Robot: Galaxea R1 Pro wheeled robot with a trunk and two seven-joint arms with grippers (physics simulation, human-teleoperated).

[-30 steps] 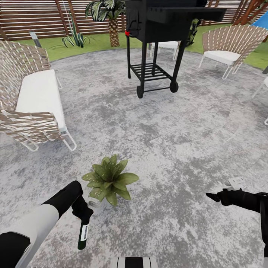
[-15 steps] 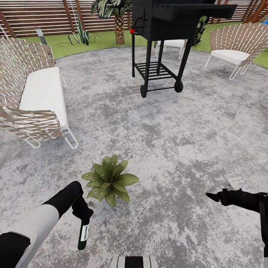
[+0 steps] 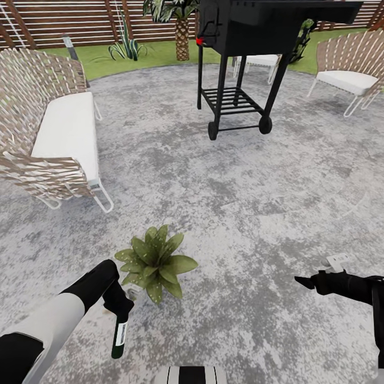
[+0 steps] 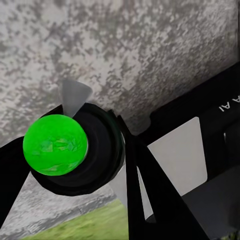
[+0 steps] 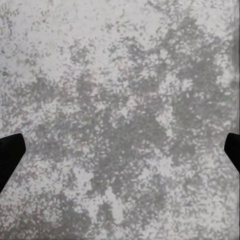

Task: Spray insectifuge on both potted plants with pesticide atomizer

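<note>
My left gripper (image 3: 118,312) is shut on the pesticide atomizer (image 3: 120,336), a slender dark green bottle with a white label that hangs downward at the lower left of the head view. In the left wrist view the atomizer's bright green end (image 4: 55,145) faces the camera between the black fingers (image 4: 150,200). One potted plant (image 3: 154,261), a low rosette of pointed green leaves, sits on the grey paving just right of and beyond that gripper. My right gripper (image 3: 305,281) is open over bare paving at the lower right; its fingertips (image 5: 10,152) stand far apart with nothing between them.
A wicker bench with a white cushion (image 3: 58,133) stands at the left. A black wheeled grill (image 3: 240,58) stands ahead, a wicker chair (image 3: 349,66) at the far right. Lawn, a palm (image 3: 181,26) and a slatted fence (image 3: 64,21) lie beyond the paving.
The head view has shifted: bench, grill and chair slid to the right in the picture. Both arms and the atomizer hold the same pose; the plant stays put.
</note>
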